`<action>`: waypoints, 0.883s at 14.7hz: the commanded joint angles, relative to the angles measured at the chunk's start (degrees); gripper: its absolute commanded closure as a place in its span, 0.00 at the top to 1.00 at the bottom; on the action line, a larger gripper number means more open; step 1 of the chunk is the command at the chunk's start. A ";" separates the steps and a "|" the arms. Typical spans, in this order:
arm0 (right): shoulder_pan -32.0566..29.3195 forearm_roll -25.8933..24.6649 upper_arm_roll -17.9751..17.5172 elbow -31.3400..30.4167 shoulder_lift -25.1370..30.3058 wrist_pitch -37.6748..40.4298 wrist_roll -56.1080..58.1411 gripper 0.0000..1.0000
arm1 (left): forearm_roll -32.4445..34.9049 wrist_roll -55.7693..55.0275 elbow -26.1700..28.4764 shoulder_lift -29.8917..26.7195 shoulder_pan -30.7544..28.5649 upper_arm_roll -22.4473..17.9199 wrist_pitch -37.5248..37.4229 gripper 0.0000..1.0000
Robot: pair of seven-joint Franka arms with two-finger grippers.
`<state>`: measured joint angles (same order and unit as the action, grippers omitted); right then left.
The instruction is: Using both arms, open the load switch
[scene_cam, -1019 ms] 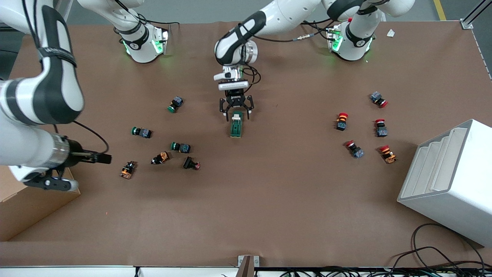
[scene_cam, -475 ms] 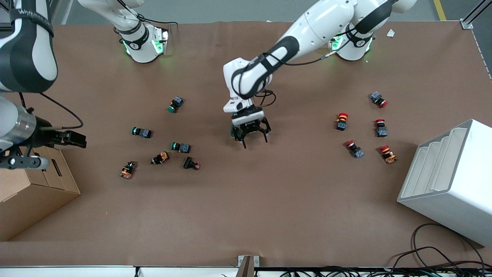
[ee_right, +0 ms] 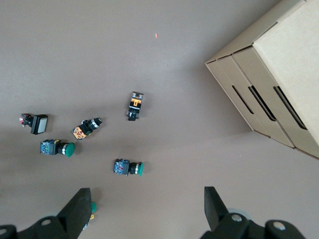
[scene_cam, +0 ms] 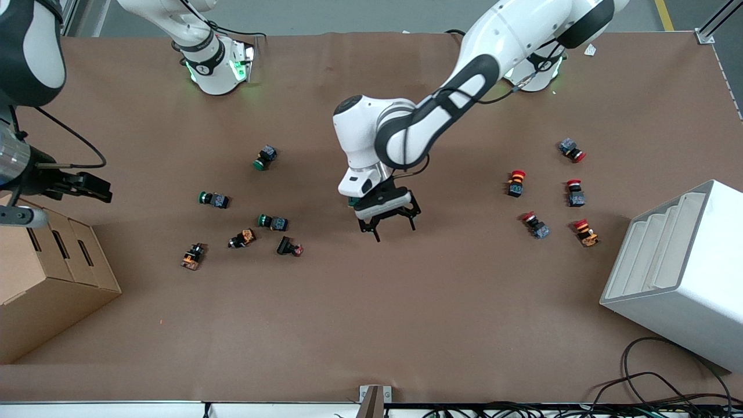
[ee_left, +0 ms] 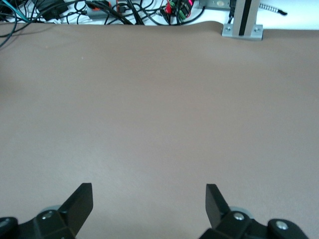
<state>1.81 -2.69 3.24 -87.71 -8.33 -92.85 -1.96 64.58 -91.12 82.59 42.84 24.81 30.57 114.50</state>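
The load switch (scene_cam: 350, 201) lies mid-table; only a dark green sliver of it shows from under the left arm's wrist. My left gripper (scene_cam: 395, 230) hangs open over bare table just on the front-camera side of the switch. The left wrist view shows this left gripper (ee_left: 149, 196) with only brown table between its fingers. My right gripper (ee_right: 147, 199) is open and empty, high above a group of push buttons. In the front view the right gripper (scene_cam: 20, 217) is at the right arm's end of the table, near the cardboard box.
Green push buttons (scene_cam: 266, 157) and orange ones (scene_cam: 192, 256) lie scattered toward the right arm's end. Red push buttons (scene_cam: 516, 182) lie toward the left arm's end, beside a white stepped rack (scene_cam: 679, 273). A cardboard box (scene_cam: 46, 284) stands at the table's corner. Cables (scene_cam: 656, 389) run along the front edge.
The left arm swung its open gripper from the switch's farther end across it toward the front camera, covering the switch. The right arm drew back toward the table's edge.
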 commanded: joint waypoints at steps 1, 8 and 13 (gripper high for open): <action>-1.89 -0.47 -0.51 -2.46 2.70 0.39 2.30 1.00 | -5.24 7.24 0.55 -3.80 -2.48 0.37 -0.24 1.00; -3.48 -0.47 -0.95 -1.59 3.58 1.71 2.58 1.00 | -19.39 21.48 0.29 -11.89 -9.41 0.28 -0.59 1.00; -3.04 -0.47 -1.04 -1.23 4.28 2.58 2.49 1.00 | -39.15 41.85 1.07 -22.60 -16.54 -3.30 -1.46 1.00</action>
<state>-0.52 -2.69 3.08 -87.94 -5.75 -90.89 -0.16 30.97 -56.14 81.46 25.88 10.15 29.37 114.20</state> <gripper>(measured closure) 0.000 0.000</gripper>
